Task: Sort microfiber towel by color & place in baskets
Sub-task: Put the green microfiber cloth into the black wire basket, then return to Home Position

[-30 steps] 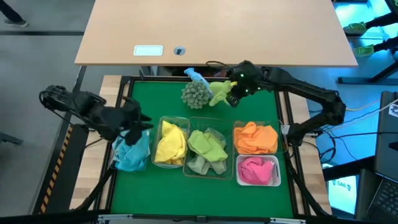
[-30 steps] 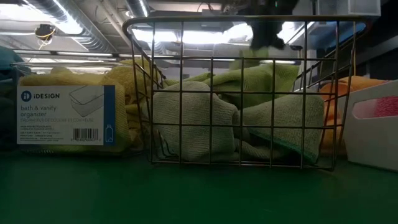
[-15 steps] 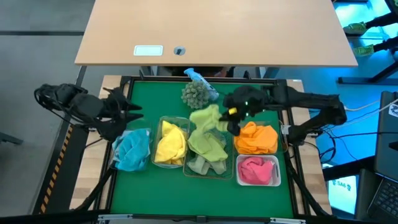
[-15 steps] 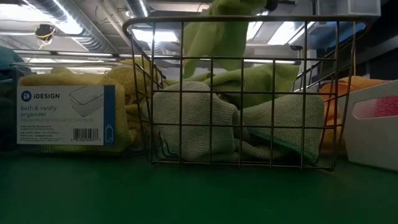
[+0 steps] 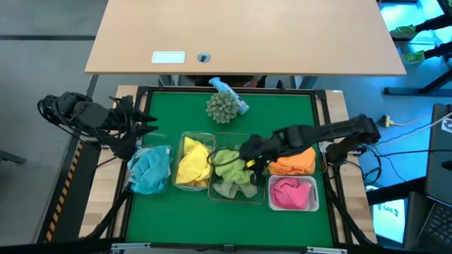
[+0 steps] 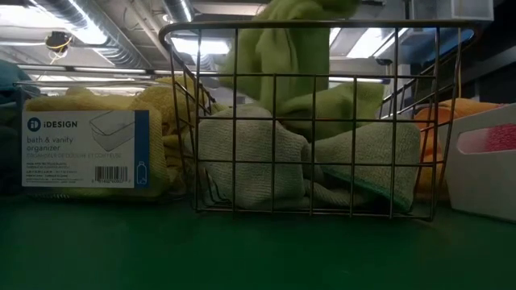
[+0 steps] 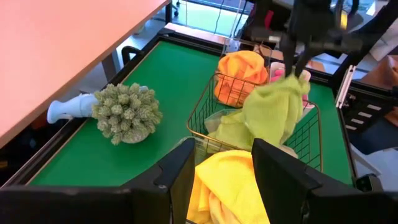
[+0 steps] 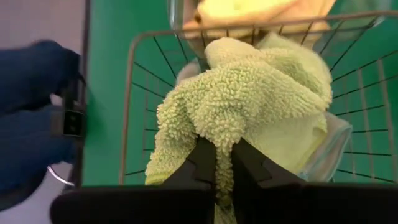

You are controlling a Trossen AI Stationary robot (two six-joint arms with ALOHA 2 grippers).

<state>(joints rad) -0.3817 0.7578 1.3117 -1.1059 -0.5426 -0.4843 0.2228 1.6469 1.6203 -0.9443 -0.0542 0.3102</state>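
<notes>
My right gripper (image 5: 247,152) is shut on a light green towel (image 7: 273,112) over the dark wire-mesh basket (image 5: 220,189), which holds other green towels. In the low view the towel (image 6: 278,56) hangs down past the basket's rim (image 6: 306,26). Three other baskets sit in a row: a clear bin with a blue towel (image 5: 150,169), one with a yellow towel (image 5: 194,162), one with an orange towel (image 5: 293,159); a white bin with a pink towel (image 5: 293,192) sits on the near side of the orange one. My left gripper (image 5: 145,127) stands open by the table's left edge, holding nothing. My right gripper pinches a bunched-up fold at the towel's top (image 8: 225,140) between its two fingers (image 8: 205,163). The fingers slant down from above. The towel hangs slack below them, its lower end (image 7: 264,140) within the wire basket's rim; whether it rests on the towels there I cannot tell.
A grey-green spiky ball (image 5: 222,106) and a small blue bottle (image 5: 229,90) lie on the green mat near the far edge. A wooden desk (image 5: 247,35) stands beyond the table. Bare green mat (image 5: 282,120) lies between the ball and the bins.
My right gripper has carried the green towel from beside the spiky ball toward the near edge and leftward, and it now hangs over the wire basket. My left gripper has drawn back from the blue towel's bin toward the table's left edge.
</notes>
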